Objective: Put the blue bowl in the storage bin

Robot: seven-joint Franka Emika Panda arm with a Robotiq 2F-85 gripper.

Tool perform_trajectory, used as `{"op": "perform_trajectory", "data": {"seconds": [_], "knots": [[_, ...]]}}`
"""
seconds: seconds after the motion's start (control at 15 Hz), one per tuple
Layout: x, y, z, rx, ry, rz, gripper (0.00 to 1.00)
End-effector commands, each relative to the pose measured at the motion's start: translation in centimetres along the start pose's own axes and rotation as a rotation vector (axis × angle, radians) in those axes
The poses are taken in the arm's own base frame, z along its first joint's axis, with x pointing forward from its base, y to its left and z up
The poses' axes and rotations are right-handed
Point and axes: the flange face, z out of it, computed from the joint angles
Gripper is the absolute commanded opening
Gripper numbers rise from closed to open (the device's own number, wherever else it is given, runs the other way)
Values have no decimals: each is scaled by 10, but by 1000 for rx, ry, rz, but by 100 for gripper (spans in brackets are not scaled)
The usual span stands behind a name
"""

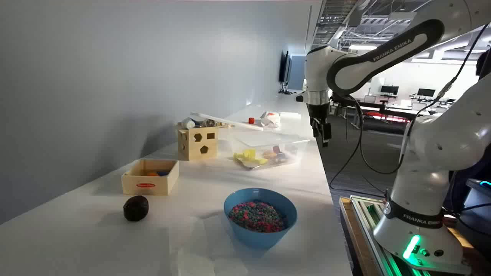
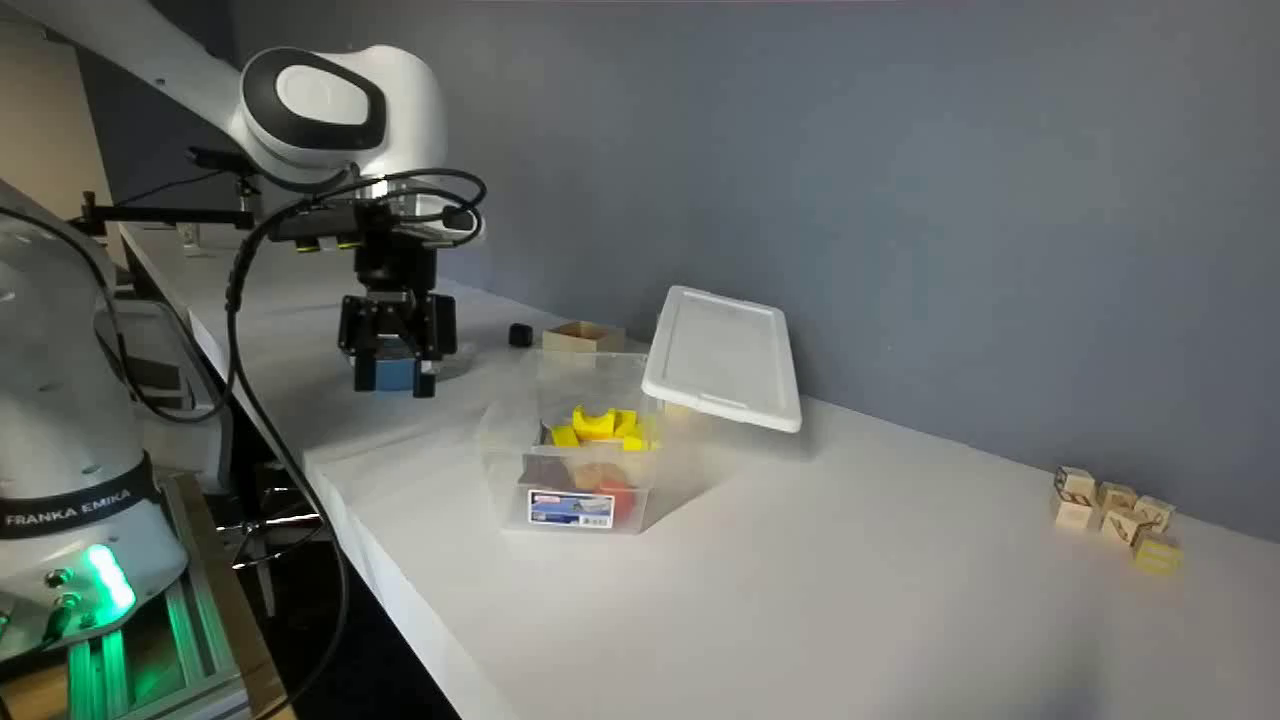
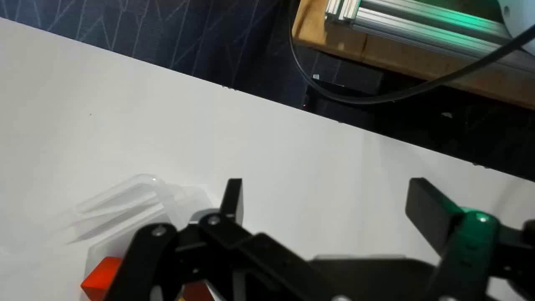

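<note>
we see a glossy white arm [image 1: 425, 153] of rounded, swelling segments, marked with small dark dots [image 1: 439, 147]. a charcoal panel [image 1: 391, 50] loops round white insets and carries franka emika in pale letters; a dark band [image 1: 425, 221] above the white base [image 1: 441, 240] repeats the name. on that base we find a green light strip [image 1: 411, 246] and small round sockets [image 1: 424, 252]. black cables [image 2: 235, 300] hang outside, partly looped. below a silvery collar [image 1: 317, 98], the gripper [image 3: 326, 192] is black, blocky and jointed; in the wrist view we make out silver screw heads [image 3: 214, 219] and squared fingertips [image 3: 428, 213], one tinted green. in an exterior view a dark mount [image 2: 318, 226] shows two yellow spots [image 2: 347, 242].
</note>
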Motion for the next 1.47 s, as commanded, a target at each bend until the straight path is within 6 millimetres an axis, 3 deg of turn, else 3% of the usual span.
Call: {"op": "perform_trajectory", "data": {"seconds": [0.0, 0.13, 0.27, 0.53, 0.73, 1.07, 1.4], "knots": [[0, 0, 0, 0, 0, 0, 100], [0, 0, 0, 0, 0, 0, 100], [23, -13, -20, -28, 121, -38, 100], [72, -68, -59, -31, 321, -166, 100], [102, -118, -73, 29, 415, -301, 100], [158, -155, -75, 178, 494, -471, 100], [203, -164, -59, 314, 489, -518, 100]]}}
